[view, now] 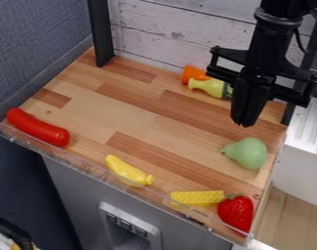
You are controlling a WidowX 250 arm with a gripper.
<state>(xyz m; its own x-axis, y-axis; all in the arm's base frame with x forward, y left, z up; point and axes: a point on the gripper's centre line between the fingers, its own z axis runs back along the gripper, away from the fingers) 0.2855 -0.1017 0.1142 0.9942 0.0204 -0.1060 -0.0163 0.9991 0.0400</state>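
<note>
The black gripper [245,122] hangs at the upper right above the wooden surface, its fingers together and nothing seen between them. Just left of it and behind lies a yellow-green bottle-shaped toy [209,87], partly hidden by the gripper, against an orange object [194,74]. A pale green pear [247,153] rests below the gripper in the view. Along the front edge are a red sausage-like toy [38,128] at the left, a yellow banana [127,171], a yellow corn cob [197,197] and a red strawberry [236,213] at the right corner.
A clear low rim [108,177] runs along the front of the wooden surface [138,112]. Behind stands a whitewashed plank wall [177,34], with a dark post [101,31] at the back left. A white ribbed object [307,132] is beyond the right edge.
</note>
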